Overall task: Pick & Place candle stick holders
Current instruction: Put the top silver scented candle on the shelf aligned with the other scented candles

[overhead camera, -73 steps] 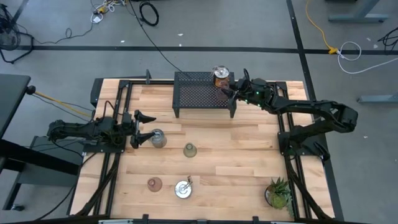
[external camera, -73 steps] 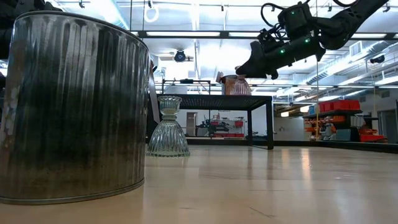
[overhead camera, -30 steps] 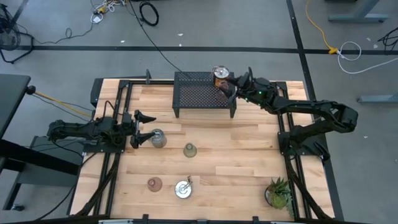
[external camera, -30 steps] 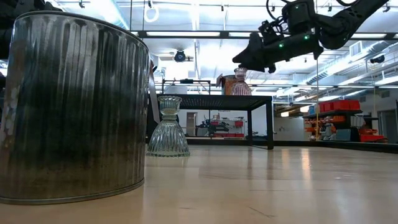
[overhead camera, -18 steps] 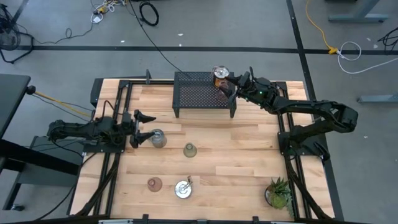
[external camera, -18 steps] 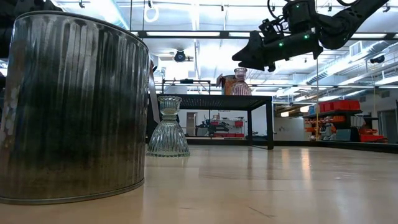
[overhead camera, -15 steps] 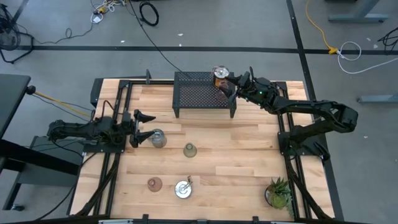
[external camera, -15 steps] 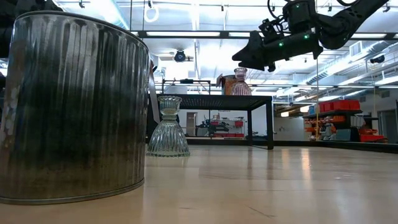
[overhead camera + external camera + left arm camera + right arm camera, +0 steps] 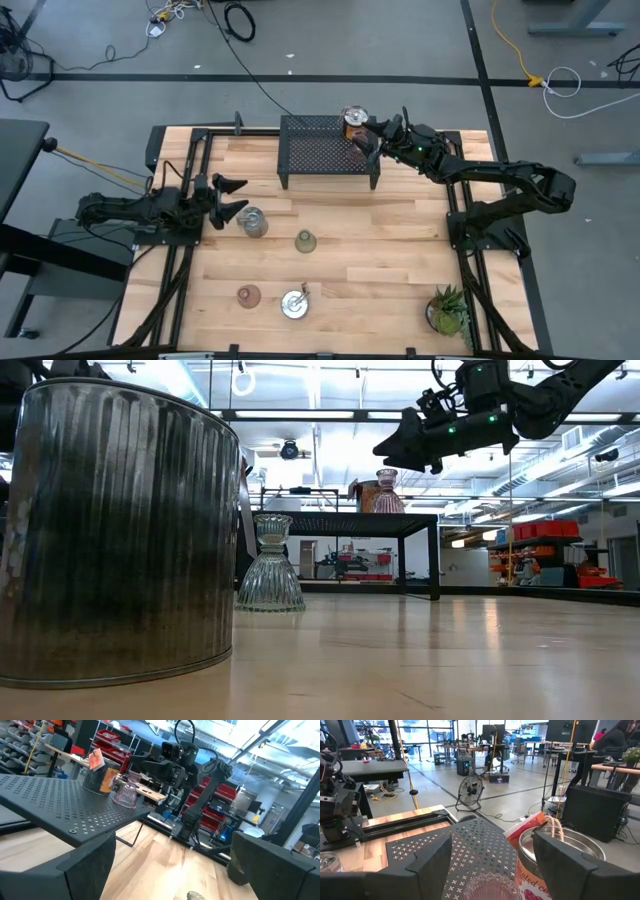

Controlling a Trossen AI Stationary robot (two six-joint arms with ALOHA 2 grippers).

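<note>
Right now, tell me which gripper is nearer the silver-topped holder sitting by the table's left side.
Left. The left gripper, fingers open, sits just beside the silver-topped holder. The right gripper is open far across the table, over the black mesh rack.

The right claw now hovers above the rack's right end, higher and a little farther toward the table's far edge than 2.4 s ago, when it reached lower beside the orange-copper holder. In the low view its open fingers stand clear above the pinkish-brown cup, which sits free on the rack top. The left claw is now lifted a little and drawn back from the silver-topped holder, toward the table's far edge.
</note>
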